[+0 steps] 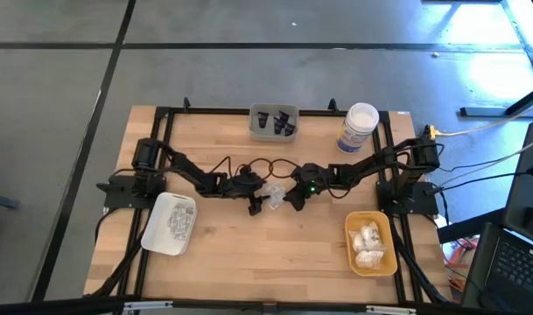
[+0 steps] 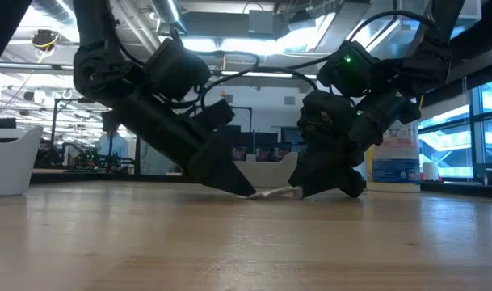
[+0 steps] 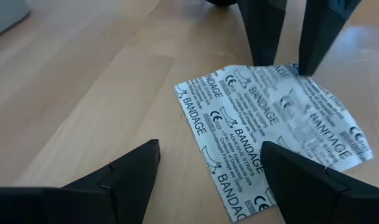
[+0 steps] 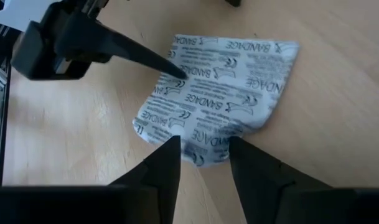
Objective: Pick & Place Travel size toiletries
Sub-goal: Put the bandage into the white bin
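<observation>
At mid-frame of the high view, just below the grey tray, both grippers meet over one flat item on the bare wood. Right gripper [image 4: 205, 152]: fingers narrowed around the near edge of a white printed bandage packet [image 4: 221, 87], one finger on each side of that edge; they look to be closing, and a firm pinch cannot be confirmed, since the packet lies on the table. Left gripper [image 3: 211, 171]: fingers spread wide, straddling the opposite corner of the same packet [image 3: 270, 134], one tip resting on or just above it in the right wrist view. Judgement: the left arm is probably steadying the thin packet so it does not slide while the right works an edge up, as a flat wrapper gives little to grab. Low view shows both grippers tipped steeply down, tips at the tabletop with the packet [image 2: 271, 193] lying thin between them. Outward: grey tray [image 1: 274, 133] at upper centre holds small dark tubes; white jar [image 1: 359, 128] with a blue label stands to its right; white tray [image 1: 169, 225] at lower left holds silvery packets; yellow tray [image 1: 371, 244] at lower right holds white puffy bundles. Sorting by kind seems the aim, so this packet likely belongs in a tray; which one cannot be told.
</observation>
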Controlling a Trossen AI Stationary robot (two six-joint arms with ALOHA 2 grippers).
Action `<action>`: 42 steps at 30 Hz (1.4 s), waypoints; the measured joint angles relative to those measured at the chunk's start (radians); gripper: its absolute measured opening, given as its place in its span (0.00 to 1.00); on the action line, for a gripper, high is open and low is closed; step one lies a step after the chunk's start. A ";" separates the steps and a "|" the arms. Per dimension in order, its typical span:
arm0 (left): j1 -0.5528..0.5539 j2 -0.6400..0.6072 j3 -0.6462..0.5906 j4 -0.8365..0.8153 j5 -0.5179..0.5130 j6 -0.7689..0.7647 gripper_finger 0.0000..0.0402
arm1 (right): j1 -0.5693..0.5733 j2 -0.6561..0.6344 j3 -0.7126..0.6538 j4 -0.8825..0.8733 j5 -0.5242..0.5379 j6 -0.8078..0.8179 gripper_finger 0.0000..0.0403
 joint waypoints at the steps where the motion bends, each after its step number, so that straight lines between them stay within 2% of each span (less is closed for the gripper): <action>1: 0.000 0.003 0.007 -0.004 0.000 0.001 0.70 | 0.000 0.000 0.000 0.000 0.000 0.001 0.35; 7: 0.000 0.007 0.025 -0.022 0.014 0.011 0.70 | 0.002 0.000 0.000 0.000 -0.001 0.001 0.34; 13: 0.001 0.007 0.025 -0.035 0.009 0.009 0.70 | 0.009 0.000 0.000 -0.001 0.002 -0.012 0.28; 16: 0.001 0.007 0.025 -0.036 0.008 0.009 0.70 | 0.011 -0.002 0.000 -0.006 -0.030 -0.035 0.25; 19: 0.001 0.007 0.025 -0.036 0.009 0.009 0.70 | 0.011 -0.023 -0.001 -0.055 -0.087 -0.115 0.23; 23: 0.001 0.007 0.025 -0.036 0.019 0.010 0.70 | 0.010 -0.095 -0.006 -0.192 -0.147 -0.135 0.22; 26: 0.001 0.007 0.024 -0.036 0.019 0.009 0.70 | 0.014 -0.155 -0.009 -0.233 -0.138 -0.149 0.24; 32: 0.001 0.007 0.023 -0.036 0.022 0.003 0.70 | 0.108 -0.193 -0.006 -0.243 0.017 -0.314 0.27; 38: 0.001 0.007 0.023 -0.036 0.023 0.000 0.70 | 0.257 -0.191 0.000 -0.230 0.342 -0.566 0.25; 42: 0.001 0.007 0.023 -0.036 0.025 -0.002 0.70 | 0.326 -0.188 0.038 -0.243 0.508 -0.725 0.23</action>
